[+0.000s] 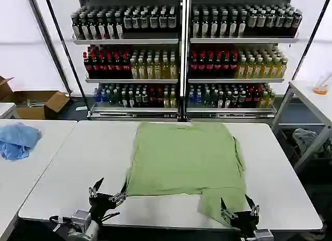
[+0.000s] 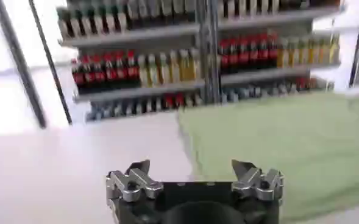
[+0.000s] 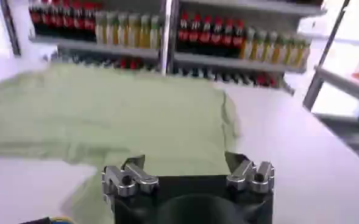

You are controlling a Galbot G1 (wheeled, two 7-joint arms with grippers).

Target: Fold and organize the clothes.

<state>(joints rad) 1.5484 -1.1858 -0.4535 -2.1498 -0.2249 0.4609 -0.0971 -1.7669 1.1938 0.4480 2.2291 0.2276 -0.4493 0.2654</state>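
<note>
Light green cotton shirt [image 1: 184, 158] lies spread flat on my white table [image 1: 83, 163], one flap reaching toward the near edge. At that edge my left gripper [image 1: 107, 195] sits jaws open beside the shirt's near left corner; my right gripper [image 1: 238, 209] sits jaws open over the flap. Farther left lies a crumpled blue cloth [image 1: 18, 140]; beyond stand bottle-filled shelves [image 1: 181, 59].

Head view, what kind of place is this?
Probably a mock shop or test lab: metal shelves of bottled drinks behind a white table holding a light green cotton shirt, with an open cardboard box nearby.
</note>
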